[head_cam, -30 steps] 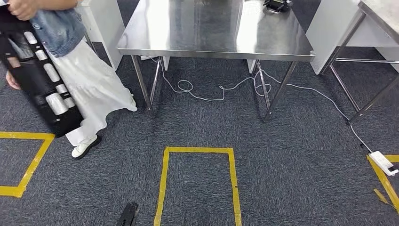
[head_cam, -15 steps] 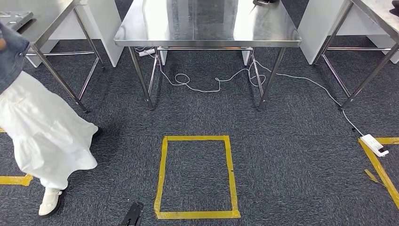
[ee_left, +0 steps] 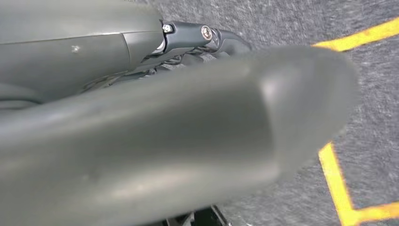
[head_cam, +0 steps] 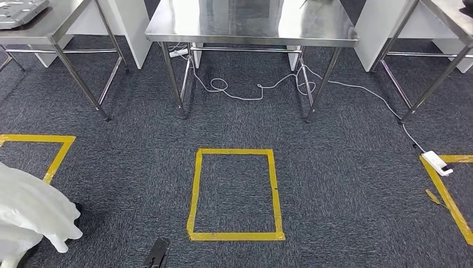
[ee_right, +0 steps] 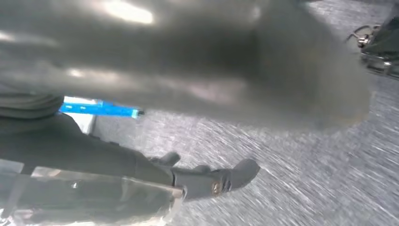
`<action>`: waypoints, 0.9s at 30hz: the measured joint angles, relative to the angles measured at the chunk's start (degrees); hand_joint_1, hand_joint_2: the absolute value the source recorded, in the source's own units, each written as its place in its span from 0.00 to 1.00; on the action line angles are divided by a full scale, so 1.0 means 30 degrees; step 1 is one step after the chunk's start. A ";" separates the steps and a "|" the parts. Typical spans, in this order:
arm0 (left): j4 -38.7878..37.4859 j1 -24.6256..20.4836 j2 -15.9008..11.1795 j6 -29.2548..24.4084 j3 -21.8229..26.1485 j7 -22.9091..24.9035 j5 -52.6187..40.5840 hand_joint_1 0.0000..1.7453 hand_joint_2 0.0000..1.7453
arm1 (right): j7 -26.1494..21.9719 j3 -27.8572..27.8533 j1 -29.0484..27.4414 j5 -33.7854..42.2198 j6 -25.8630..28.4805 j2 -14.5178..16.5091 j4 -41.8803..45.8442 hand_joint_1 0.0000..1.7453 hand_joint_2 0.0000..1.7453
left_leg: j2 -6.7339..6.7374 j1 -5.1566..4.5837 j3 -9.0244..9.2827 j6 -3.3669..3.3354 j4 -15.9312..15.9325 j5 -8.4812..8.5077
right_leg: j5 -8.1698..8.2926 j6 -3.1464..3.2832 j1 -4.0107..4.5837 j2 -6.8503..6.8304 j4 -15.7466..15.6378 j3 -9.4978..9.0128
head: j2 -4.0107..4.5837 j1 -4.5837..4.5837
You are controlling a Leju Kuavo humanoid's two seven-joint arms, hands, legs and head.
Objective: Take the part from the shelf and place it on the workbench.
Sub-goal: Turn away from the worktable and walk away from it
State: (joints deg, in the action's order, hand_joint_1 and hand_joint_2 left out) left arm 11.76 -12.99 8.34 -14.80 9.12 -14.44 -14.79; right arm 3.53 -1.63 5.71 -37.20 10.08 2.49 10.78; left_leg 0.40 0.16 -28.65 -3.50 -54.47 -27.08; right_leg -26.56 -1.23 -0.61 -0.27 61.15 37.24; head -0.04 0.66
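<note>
A steel workbench (head_cam: 251,22) stands straight ahead across the grey carpet, its top bare where I see it. In the left wrist view my left hand (ee_left: 164,132) hangs over the carpet, the thick grey thumb across the picture and the dark fingers (ee_left: 221,40) behind it, with nothing between them. My right hand (ee_right: 188,70) is blurred in the right wrist view, its dark fingers (ee_right: 211,181) stretched out. A glossy, see-through sheet-like thing (ee_right: 94,193) lies along that hand; I cannot tell what it is or whether it is held.
A second steel table (head_cam: 44,25) at the left carries a grey metal plate (head_cam: 19,10); a third table (head_cam: 446,17) stands at the right. White cable (head_cam: 251,92) and a power strip (head_cam: 437,163) lie on the floor. Yellow tape (head_cam: 195,190) marks a rectangle. A person's white skirt (head_cam: 28,212) is at lower left.
The whole view has shifted as the camera moved. The person carrying a black tray has passed from the upper left to the lower left corner, and the tray is gone from sight.
</note>
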 joint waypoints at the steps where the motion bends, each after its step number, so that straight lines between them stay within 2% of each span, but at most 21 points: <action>1: 0.0000 -0.0004 0.0025 0.0007 -0.0002 0.0020 -0.0016 0.00 0.00 | 0.0002 0.0000 -0.0015 -0.0035 0.0011 -0.0016 0.0000 0.00 0.50 | 0.0013 -0.0030 -0.0322 -0.0059 -0.0001 0.0209 | -0.0958 0.0112 -0.0015 0.0022 0.1256 0.0427 | -0.0002 -0.0040; 2: 0.0000 0.0005 0.0040 0.0009 -0.0002 0.0018 -0.0031 0.00 0.00 | 0.0006 0.0000 -0.0032 -0.0064 0.0015 -0.0020 0.0000 0.00 0.75 | 0.0037 -0.0045 -0.0627 -0.0057 -0.0006 0.0422 | -0.1653 0.0115 -0.0032 0.0028 0.2599 0.0747 | -0.0002 -0.0076; 3: 0.0000 0.0014 0.0047 0.0005 -0.0002 -0.0004 -0.0046 0.00 0.00 | 0.0011 -0.0002 -0.0044 -0.0088 0.0017 -0.0027 0.0000 0.00 1.00 | 0.0074 -0.0054 -0.0945 -0.0034 -0.0016 0.0632 | -0.1932 -0.0009 -0.0043 0.0030 0.3735 0.0911 | -0.0002 -0.0076; 4: 0.0000 0.0018 0.0047 0.0000 -0.0004 -0.0031 -0.0075 0.00 0.00 | 0.0031 -0.0004 -0.0054 -0.0113 0.0018 -0.0036 0.0000 0.00 1.00 | 0.0109 -0.0056 -0.1210 0.0005 -0.0025 0.0836 | -0.1734 -0.0230 -0.0051 0.0029 0.4347 0.0820 | -0.0002 -0.0082; 5: 0.0000 0.0022 0.0051 -0.0006 -0.0009 -0.0057 -0.0120 0.00 0.00 | 0.0067 -0.0004 -0.0065 -0.0126 0.0018 -0.0049 0.0000 0.00 1.00 | 0.0148 -0.0056 -0.1455 0.0056 -0.0037 0.1053 | -0.1241 -0.0472 -0.0052 0.0029 0.4299 0.0402 | -0.0002 -0.0087; 6: 0.0000 0.0022 0.0058 -0.0011 -0.0020 -0.0068 -0.0164 0.00 0.00 | 0.0115 -0.0004 -0.0074 -0.0128 0.0017 -0.0064 0.0000 0.00 1.00 | 0.0170 -0.0057 -0.1651 0.0120 -0.0050 0.1251 | -0.0727 -0.0631 -0.0053 0.0027 0.3498 -0.0384 | -0.0002 -0.0089; 7: 0.0000 0.0020 0.0067 -0.0013 -0.0040 -0.0058 -0.0209 0.00 0.00 | 0.0164 -0.0004 -0.0077 -0.0109 0.0018 -0.0075 0.0000 0.00 1.00 | 0.0178 -0.0077 -0.1798 0.0202 -0.0062 0.1427 | -0.0457 -0.0658 -0.0041 0.0027 0.2100 -0.1497 | -0.0002 -0.0098; 9: 0.0000 0.0008 0.0091 -0.0015 -0.0095 -0.0020 -0.0262 0.00 0.00 | 0.0224 -0.0004 -0.0072 -0.0051 0.0015 -0.0091 0.0000 0.00 1.00 | 0.0193 -0.0160 -0.2023 0.0368 -0.0136 0.1742 | -0.0745 -0.0443 0.0056 0.0040 -0.1098 -0.3611 | -0.0002 -0.0078; 10: 0.0000 -0.0003 0.0098 -0.0022 -0.0117 0.0022 -0.0275 0.00 0.00 | 0.0233 -0.0004 -0.0063 -0.0031 0.0015 -0.0089 -0.0002 0.00 1.00 | 0.0205 -0.0202 -0.2118 0.0441 -0.0174 0.1882 | -0.1019 -0.0335 0.0109 0.0054 -0.2077 -0.4141 | 0.0000 -0.0073; 11: 0.0000 -0.0009 0.0104 -0.0031 -0.0129 0.0075 -0.0282 0.00 0.00 | 0.0239 -0.0004 -0.0061 -0.0038 0.0013 -0.0086 -0.0004 0.00 1.00 | 0.0217 -0.0223 -0.2202 0.0509 -0.0211 0.2013 | -0.1172 -0.0268 0.0127 0.0070 -0.2541 -0.4267 | 0.0000 -0.0054; 12: 0.0000 -0.0010 0.0106 -0.0044 -0.0133 0.0133 -0.0289 0.00 0.00 | 0.0246 -0.0004 -0.0069 -0.0060 0.0007 -0.0071 -0.0007 0.00 1.00 | 0.0214 -0.0201 -0.2309 0.0577 -0.0252 0.2081 | -0.1178 -0.0179 -0.0001 0.0072 -0.2594 -0.4168 | 0.0000 -0.0052; 14: 0.0000 0.0002 0.0107 -0.0064 -0.0137 0.0228 -0.0317 0.00 0.00 | 0.0300 -0.0004 -0.0120 -0.0134 -0.0004 -0.0060 -0.0016 0.00 1.00 | 0.0117 -0.0106 -0.2648 0.0763 -0.0887 0.1522 | -0.1023 0.0130 -0.0202 0.0037 -0.2592 -0.4077 | -0.0002 -0.0021; 16: -0.0002 0.0023 0.0106 -0.0071 -0.0140 0.0282 -0.0373 0.00 0.00 | 0.0351 -0.0004 -0.0147 -0.0204 -0.0025 -0.0060 -0.0022 0.00 1.00 | 0.0004 0.0023 -0.3489 0.1008 -0.3114 0.0003 | -0.0831 0.0458 -0.0211 -0.0031 -0.2581 -0.3990 | -0.0002 0.0020; 17: -0.0004 0.0041 0.0104 -0.0071 -0.0140 0.0308 -0.0406 0.00 0.00 | 0.0372 -0.0004 -0.0151 -0.0231 -0.0047 -0.0057 -0.0022 0.00 1.00 | -0.0018 0.0083 -0.3983 0.1120 -0.4519 -0.0710 | -0.0761 0.0533 -0.0179 -0.0056 -0.2545 -0.3894 | -0.0002 0.0037; 18: -0.0005 0.0062 0.0100 -0.0071 -0.0142 0.0330 -0.0432 0.00 0.00 | 0.0399 -0.0004 -0.0158 -0.0248 -0.0069 -0.0051 -0.0024 0.00 1.00 | -0.0029 0.0135 -0.4331 0.1208 -0.5649 -0.1144 | -0.0714 0.0560 -0.0156 -0.0062 -0.2485 -0.3785 | -0.0002 0.0031; 19: -0.0007 0.0081 0.0098 -0.0071 -0.0144 0.0344 -0.0444 0.00 0.00 | 0.0430 -0.0004 -0.0167 -0.0261 -0.0087 -0.0049 -0.0026 0.00 1.00 | -0.0034 0.0178 -0.4346 0.1259 -0.6081 -0.1167 | -0.0696 0.0556 -0.0146 -0.0060 -0.2397 -0.3687 | -0.0002 0.0037; 20: -0.0007 0.0089 0.0096 -0.0071 -0.0148 0.0353 -0.0455 0.00 0.00 | 0.0463 -0.0004 -0.0170 -0.0262 -0.0095 -0.0049 -0.0027 0.00 1.00 | -0.0036 0.0221 -0.3983 0.1277 -0.5718 -0.0841 | -0.0695 0.0545 -0.0144 -0.0050 -0.2292 -0.3606 | -0.0002 0.0037; 23: -0.0002 0.0041 0.0086 -0.0073 -0.0164 0.0362 -0.0474 0.00 0.00 | 0.0492 -0.0004 -0.0136 -0.0262 -0.0095 -0.0029 -0.0029 0.00 1.00 | -0.0084 0.0276 -0.1720 0.1112 -0.2033 0.0465 | -0.0715 0.0475 -0.0100 0.0010 -0.2069 -0.3389 | -0.0002 0.0031; 24: 0.0000 0.0024 0.0084 -0.0075 -0.0177 0.0362 -0.0475 0.00 0.00 | 0.0494 -0.0004 -0.0119 -0.0264 -0.0096 -0.0020 -0.0029 0.00 1.00 | -0.0108 0.0235 -0.1269 0.1025 -0.1217 0.0579 | -0.0703 0.0414 -0.0064 0.0019 -0.2043 -0.3325 | -0.0002 0.0024; 26: -0.0004 0.0017 0.0082 -0.0080 -0.0224 0.0366 -0.0475 0.00 0.00 | 0.0501 -0.0004 -0.0097 -0.0268 -0.0095 -0.0011 -0.0029 0.00 1.00 | -0.0135 0.0132 -0.1114 0.0943 -0.0744 0.0549 | -0.0680 0.0250 0.0073 0.0020 -0.1986 -0.3155 | -0.0002 0.0013; 27: -0.0004 0.0021 0.0080 -0.0084 -0.0244 0.0368 -0.0475 0.00 0.00 | 0.0510 -0.0004 -0.0096 -0.0270 -0.0095 -0.0013 -0.0029 0.00 0.75 | -0.0134 0.0092 -0.1168 0.0948 -0.0708 0.0562 | -0.0686 0.0200 0.0116 0.0017 -0.1949 -0.3129 | -0.0002 0.0013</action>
State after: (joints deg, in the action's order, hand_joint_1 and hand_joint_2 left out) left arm 11.75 -12.93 8.58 -15.05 8.39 -13.34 -16.22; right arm 5.06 -1.64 5.42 -38.01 9.80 2.45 10.69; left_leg 0.00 0.44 -32.16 -0.65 -56.60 -25.39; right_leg -28.62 -0.63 -0.26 -0.22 55.30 27.85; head -0.04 0.70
